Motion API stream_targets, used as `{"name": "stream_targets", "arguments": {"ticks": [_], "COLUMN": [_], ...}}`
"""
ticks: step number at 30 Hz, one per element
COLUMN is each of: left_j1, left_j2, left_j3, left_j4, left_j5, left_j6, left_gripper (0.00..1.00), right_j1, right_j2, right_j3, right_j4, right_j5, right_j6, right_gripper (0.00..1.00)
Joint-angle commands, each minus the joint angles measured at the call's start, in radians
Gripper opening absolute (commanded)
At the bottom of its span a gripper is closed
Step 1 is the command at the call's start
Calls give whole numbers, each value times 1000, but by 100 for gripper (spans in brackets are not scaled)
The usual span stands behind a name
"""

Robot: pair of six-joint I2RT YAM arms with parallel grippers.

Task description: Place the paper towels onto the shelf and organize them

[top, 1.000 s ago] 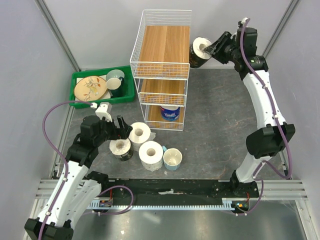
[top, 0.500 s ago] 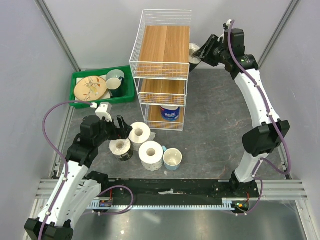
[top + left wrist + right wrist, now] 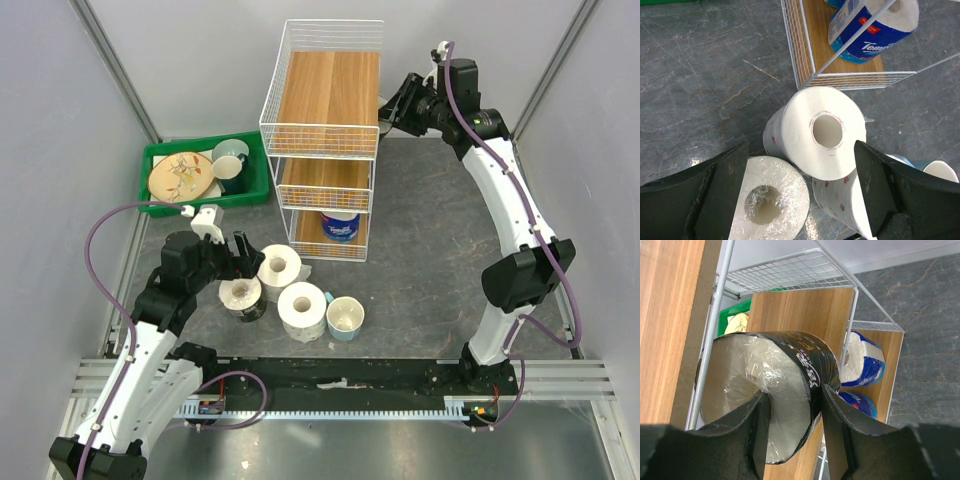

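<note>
Centre frame: right gripper (image 3: pixel 792 412) clamps dark-wrapped paper towel roll (image 3: pixel 795 352), likely light, squashy, by its core wall; left gripper (image 3: pixel 797 150) gapes.

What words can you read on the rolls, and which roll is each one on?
"Temp", in white letters with the end cut off: on the blue roll in the shelf.
Red tag on the same roll: too small to read.
White characters on the dark roll: too crumpled to read.
The white rolls show no words.
</note>
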Motion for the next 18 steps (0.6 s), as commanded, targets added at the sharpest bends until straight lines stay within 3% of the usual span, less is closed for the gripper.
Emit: {"name": "stream_targets", "arguments": {"ticks": [1,18], "left_j1": [-3,-4], "left_j2": [-8,-6], "left_j3": [0,1], "left_j4": [37,37], "left_j5": [11,9], "left_j6": [8,8], "left_gripper": [94,94], "right_j1": [11,32], "right_j2": [-6,22], "right_j3": [65,68], "right_j4": [45,62], "right_j5": [-33,-47], "right_j6": [-7,-6], "right_gripper": [48,50]}}
